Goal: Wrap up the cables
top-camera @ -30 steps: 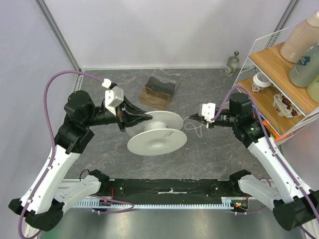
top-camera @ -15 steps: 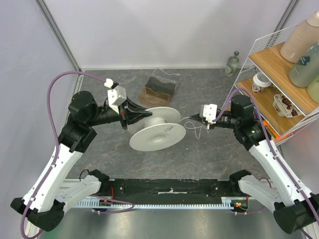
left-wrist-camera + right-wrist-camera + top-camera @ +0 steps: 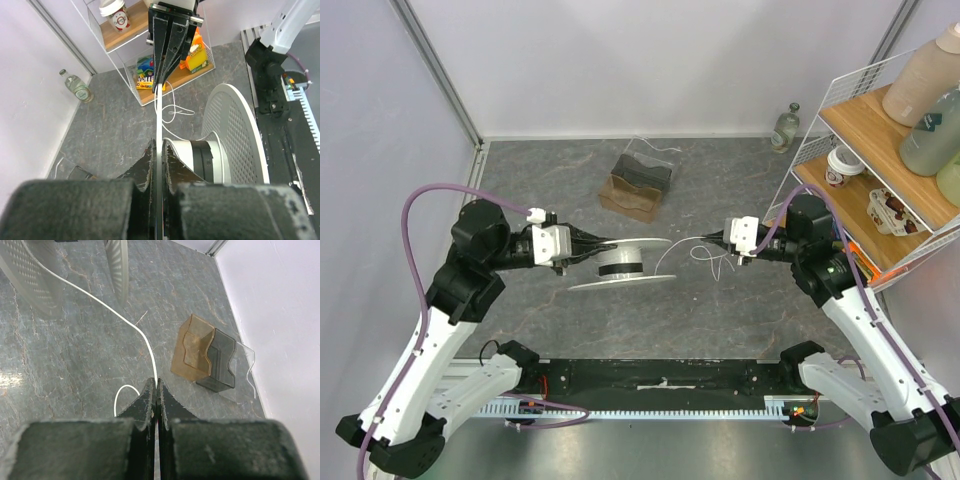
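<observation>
Overhead, two arms meet at one white spool (image 3: 620, 263), whose two flat flanges show almost edge-on. The left pincer (image 3: 603, 243) is clamped together on the rim of one flange. One thin white cable (image 3: 685, 241) runs left to right from the spool to the right pincer (image 3: 712, 240), whose fingers are pressed together on it. A slack curl of the same strand shows just below that pincer. The bench (image 3: 750, 310) is grey with a stone pattern. One small box (image 3: 638, 182) sits toward the back, one glass bottle (image 3: 785, 127) stands by the rear wall, and one wire shelf (image 3: 865, 135) with wooden boards stands at the right. Plain pale walls close in the left and back.

From the left wrist, the fingers (image 3: 145, 165) pinch a flange rim, which shows as a thin white line. The second flange, perforated, stands to the right with the hub between them. The right pincer (image 3: 160, 85) points down from the top of this view. The cable (image 3: 172, 107) drops from its tips, loops once and leads toward the hub.

From the right wrist, the fingertips (image 3: 147, 400) are closed on the cable (image 3: 145, 342), which sweeps up and left in one long curve into the gap between the two flanges. One loop shows just left of the tips. The box (image 3: 207, 357) has an amber half and a dark half, with a clear sheet beside it.
</observation>
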Controlling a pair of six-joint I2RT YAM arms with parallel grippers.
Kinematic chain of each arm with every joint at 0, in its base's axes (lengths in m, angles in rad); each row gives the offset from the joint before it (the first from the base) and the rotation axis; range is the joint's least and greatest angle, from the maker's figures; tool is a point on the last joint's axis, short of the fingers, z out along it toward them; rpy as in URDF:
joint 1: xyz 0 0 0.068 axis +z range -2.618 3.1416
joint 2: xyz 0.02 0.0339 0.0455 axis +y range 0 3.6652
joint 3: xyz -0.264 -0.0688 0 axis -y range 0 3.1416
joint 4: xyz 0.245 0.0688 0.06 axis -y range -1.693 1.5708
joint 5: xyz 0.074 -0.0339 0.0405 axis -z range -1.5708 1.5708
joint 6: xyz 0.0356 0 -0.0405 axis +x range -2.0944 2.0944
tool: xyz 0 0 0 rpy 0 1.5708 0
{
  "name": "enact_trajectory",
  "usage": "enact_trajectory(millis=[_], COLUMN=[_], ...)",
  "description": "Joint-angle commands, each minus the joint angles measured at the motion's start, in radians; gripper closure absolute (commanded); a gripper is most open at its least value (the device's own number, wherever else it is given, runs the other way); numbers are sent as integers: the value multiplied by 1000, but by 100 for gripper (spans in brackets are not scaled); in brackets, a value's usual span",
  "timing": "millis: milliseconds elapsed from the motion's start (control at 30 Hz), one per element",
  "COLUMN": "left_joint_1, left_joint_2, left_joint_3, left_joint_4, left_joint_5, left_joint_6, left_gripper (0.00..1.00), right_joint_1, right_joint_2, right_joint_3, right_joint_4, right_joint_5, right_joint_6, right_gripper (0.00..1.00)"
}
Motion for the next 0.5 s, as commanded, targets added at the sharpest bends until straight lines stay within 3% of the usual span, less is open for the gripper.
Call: enact_trajectory(millis=[0, 467], left_joint_1=[-4, -4], left_joint_2=[-17, -11], left_joint_3=[1, -23], left_joint_4=[10, -29], left_joint_5=[36, 27], left_joint_6=[131, 134], left_gripper=[98, 98], right_joint_1=[-1, -2], right_joint_2=[11, -23], right_joint_3=[0, -35], right_joint_4=[19, -14], right_joint_5=[-33, -56], right_joint_6=[-16, -45], right_gripper=[100, 100])
